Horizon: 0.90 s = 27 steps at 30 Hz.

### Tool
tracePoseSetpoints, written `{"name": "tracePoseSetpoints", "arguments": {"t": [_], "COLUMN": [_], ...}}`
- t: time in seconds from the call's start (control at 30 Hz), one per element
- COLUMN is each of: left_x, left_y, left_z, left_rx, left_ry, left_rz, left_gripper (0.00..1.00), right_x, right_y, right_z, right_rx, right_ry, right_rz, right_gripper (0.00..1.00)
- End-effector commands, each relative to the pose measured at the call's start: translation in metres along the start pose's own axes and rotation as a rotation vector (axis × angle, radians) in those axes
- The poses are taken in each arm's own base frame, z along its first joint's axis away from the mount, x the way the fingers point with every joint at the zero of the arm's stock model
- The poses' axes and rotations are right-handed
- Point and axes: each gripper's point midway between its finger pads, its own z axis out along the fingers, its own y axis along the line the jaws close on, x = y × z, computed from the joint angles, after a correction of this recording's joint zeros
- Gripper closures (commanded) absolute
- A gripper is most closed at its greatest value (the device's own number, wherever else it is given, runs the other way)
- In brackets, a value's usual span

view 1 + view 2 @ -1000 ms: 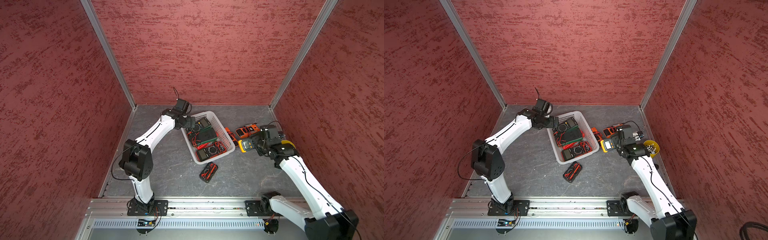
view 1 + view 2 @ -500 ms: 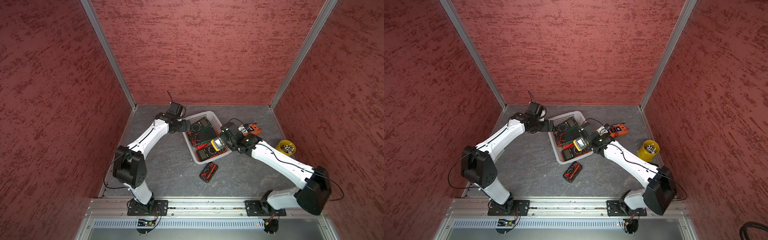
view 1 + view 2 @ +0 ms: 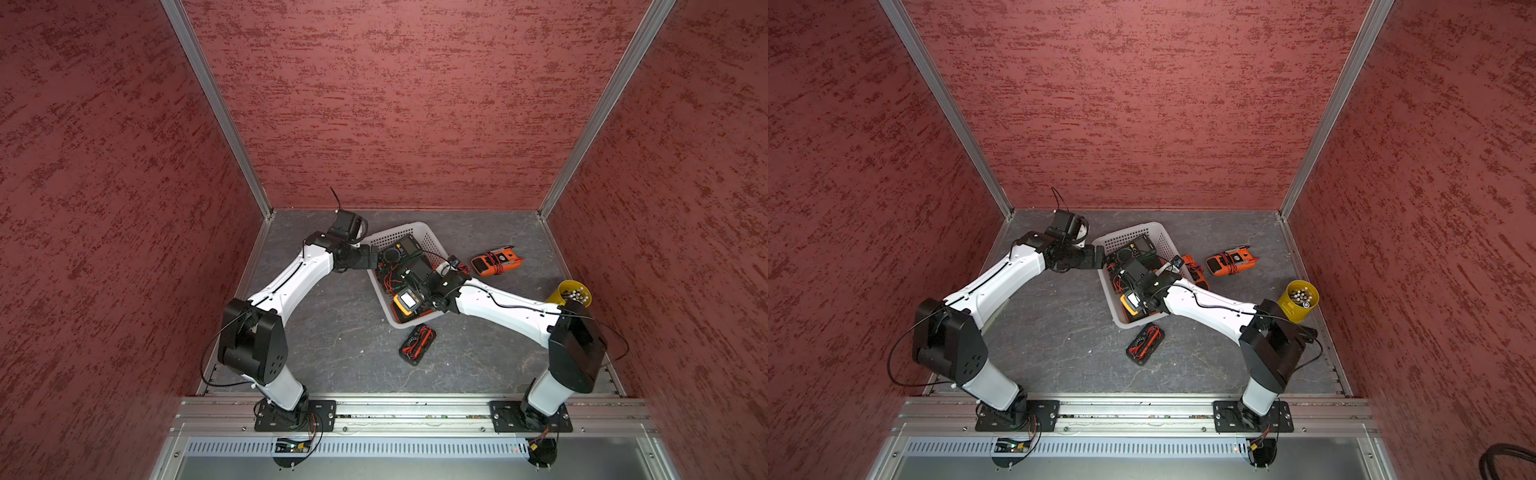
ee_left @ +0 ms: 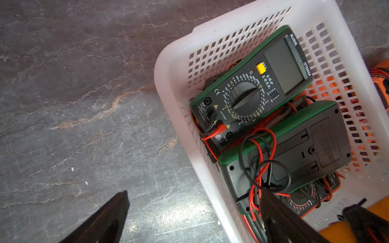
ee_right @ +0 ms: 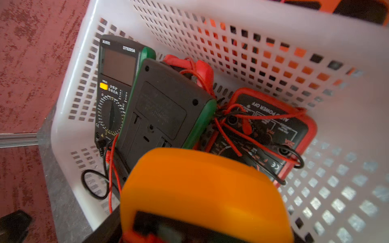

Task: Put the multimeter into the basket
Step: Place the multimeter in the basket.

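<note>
- Yellow rubber-cased multimeter [image 3: 406,302] hangs over the near end of the white perforated plastic basket [image 3: 388,237], clamped in the right arm's fingers [image 5: 103,228]; not yet set down.
- Left arm's fingers [image 4: 105,218] spread wide, straddling the basket's side wall. Either arm swinging could cause a knock.
- Green-edged meters [image 4: 250,88] and loose red and black test leads [image 4: 261,160] crowd the basket. A release here may land the multimeter crooked or snag a lead.
- The near wall is close, so it could tip out.

Grey stone-look tabletop [image 3: 332,340] bears white perforated plastic basket [image 3: 390,239], black red-leaded meter [image 3: 417,345], orange meter [image 3: 496,262], yellow cylindrical cup [image 3: 559,294].
</note>
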Motion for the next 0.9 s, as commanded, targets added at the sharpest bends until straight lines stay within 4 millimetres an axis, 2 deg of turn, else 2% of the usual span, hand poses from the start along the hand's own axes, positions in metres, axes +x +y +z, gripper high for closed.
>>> {"name": "tracePoseSetpoints", "arguments": {"t": [0.0, 0.07, 0.13, 0.27, 0.33, 0.47, 0.67, 0.87], "left_x": [-0.009, -0.009, -0.009, -0.008, -0.008, -0.010, -0.010, -0.010], "left_y": [-0.004, -0.005, -0.006, -0.008, -0.008, -0.007, -0.008, -0.008], "left_z": [-0.008, -0.007, -0.005, -0.003, -0.004, -0.007, -0.008, -0.011], "left_rx": [0.028, 0.035, 0.038, 0.047, 0.048, 0.044, 0.044, 0.043], "left_ry": [-0.042, -0.040, -0.034, -0.029, -0.031, -0.042, -0.042, -0.048], "left_rz": [0.003, 0.003, 0.002, 0.002, 0.001, 0.002, 0.000, -0.001], "left_gripper": [0.00, 0.00, 0.00, 0.00, 0.00, 0.00, 0.00, 0.00], "right_x": [0.000, 0.005, 0.009, 0.015, 0.016, 0.018, 0.019, 0.010], "right_y": [0.008, 0.000, -0.007, -0.011, -0.012, -0.014, -0.015, -0.009], "right_z": [-0.004, 0.002, 0.008, 0.016, 0.018, 0.021, 0.024, 0.013], "right_rx": [-0.013, 0.021, 0.045, 0.065, 0.072, 0.076, 0.084, 0.090], "right_ry": [-0.016, -0.012, -0.008, 0.003, 0.004, 0.010, 0.019, 0.003], "right_rz": [0.021, 0.016, 0.016, 0.010, 0.002, 0.000, -0.020, -0.060], "right_gripper": [0.62, 0.56, 0.55, 0.48, 0.37, 0.21, 0.01, 0.01]}}
